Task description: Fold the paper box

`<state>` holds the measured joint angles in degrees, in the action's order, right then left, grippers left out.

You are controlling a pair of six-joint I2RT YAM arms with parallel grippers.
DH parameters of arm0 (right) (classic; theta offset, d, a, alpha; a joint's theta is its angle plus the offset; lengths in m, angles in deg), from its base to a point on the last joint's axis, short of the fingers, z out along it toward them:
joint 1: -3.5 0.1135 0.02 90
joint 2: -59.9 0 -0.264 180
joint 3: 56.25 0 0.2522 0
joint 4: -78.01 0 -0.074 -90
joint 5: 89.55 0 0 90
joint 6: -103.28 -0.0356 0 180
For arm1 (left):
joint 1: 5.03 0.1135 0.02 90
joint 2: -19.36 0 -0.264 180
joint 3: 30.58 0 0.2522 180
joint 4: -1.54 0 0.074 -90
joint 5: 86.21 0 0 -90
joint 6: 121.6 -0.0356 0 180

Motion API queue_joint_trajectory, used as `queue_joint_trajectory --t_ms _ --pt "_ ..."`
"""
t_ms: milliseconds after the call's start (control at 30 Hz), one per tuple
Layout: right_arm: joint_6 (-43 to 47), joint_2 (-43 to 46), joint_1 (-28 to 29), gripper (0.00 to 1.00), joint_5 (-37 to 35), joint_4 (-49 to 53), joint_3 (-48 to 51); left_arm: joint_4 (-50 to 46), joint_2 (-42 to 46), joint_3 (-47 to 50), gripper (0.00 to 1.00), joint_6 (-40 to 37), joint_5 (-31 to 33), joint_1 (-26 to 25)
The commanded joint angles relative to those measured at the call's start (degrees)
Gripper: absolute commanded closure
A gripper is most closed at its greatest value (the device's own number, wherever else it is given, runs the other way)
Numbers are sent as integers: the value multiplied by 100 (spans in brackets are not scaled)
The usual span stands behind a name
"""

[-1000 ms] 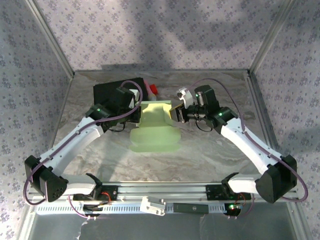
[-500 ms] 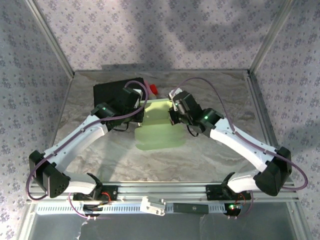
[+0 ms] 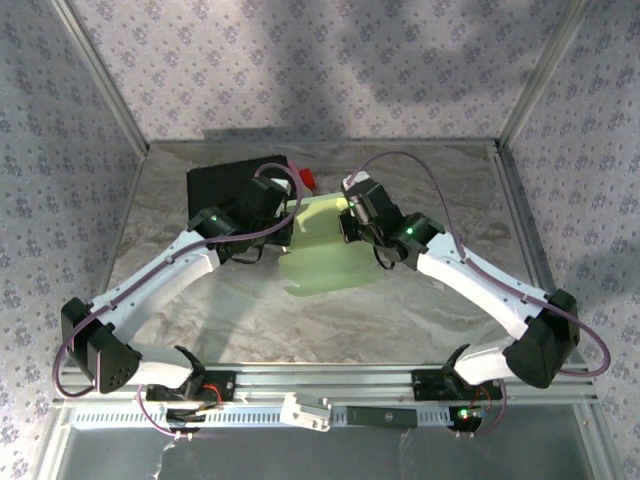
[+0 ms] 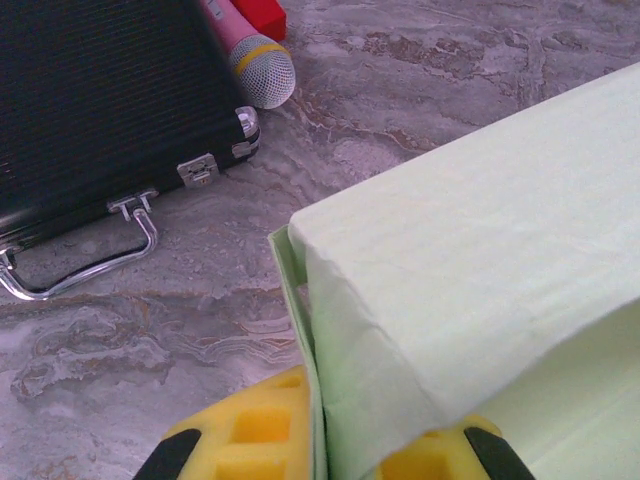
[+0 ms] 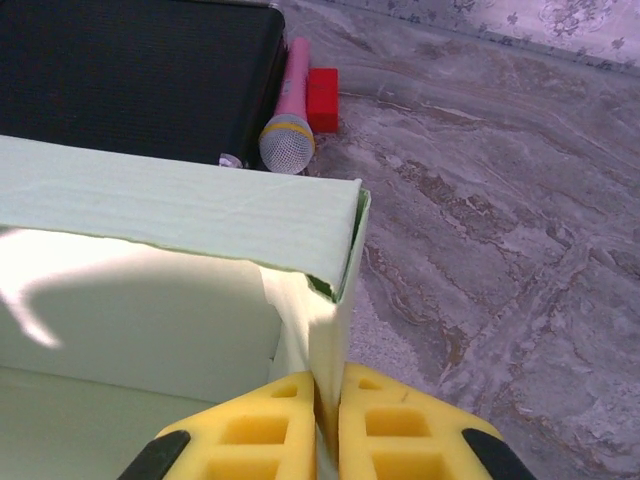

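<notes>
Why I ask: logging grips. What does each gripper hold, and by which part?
Both hold the paper box: the left gripper pinches its left side wall, the right gripper the wall beneath its right corner.

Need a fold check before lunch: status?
Left gripper, right gripper both shut on box walls. Box partly raised, not closed. Case, mic beyond it, apart.

Matt, faintly creased card forms the paper box (image 4: 480,260); the black case (image 4: 100,100) has shiny metal latches (image 4: 198,168).
</notes>
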<state>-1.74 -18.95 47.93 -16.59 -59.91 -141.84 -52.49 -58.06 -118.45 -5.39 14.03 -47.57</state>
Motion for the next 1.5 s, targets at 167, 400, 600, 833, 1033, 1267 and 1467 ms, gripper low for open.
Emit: queue_joint_trajectory --t_ms 167,400,600,833,1033,1267,1467 --pt "43 -7 -22 83 198 -283 -260 288 -8 -385 100 -49 -598 -204" --pt "61 -76 -17 80 127 -266 -317 249 -32 -423 100 -55 -548 -217" --pt "69 -159 31 77 -175 -148 -389 230 -85 -464 100 -64 -516 -219" --pt "42 0 -10 71 -337 -181 -252 176 -140 -515 100 -55 -343 -234" --pt "52 156 -107 70 -265 -184 -137 -6 -174 -530 100 -47 -195 -230" --pt "61 279 -216 76 -215 -201 54 15 -174 -537 100 -29 -196 -241" --pt "53 241 -168 85 -472 -150 18 9 -224 -604 100 -20 -191 -255"
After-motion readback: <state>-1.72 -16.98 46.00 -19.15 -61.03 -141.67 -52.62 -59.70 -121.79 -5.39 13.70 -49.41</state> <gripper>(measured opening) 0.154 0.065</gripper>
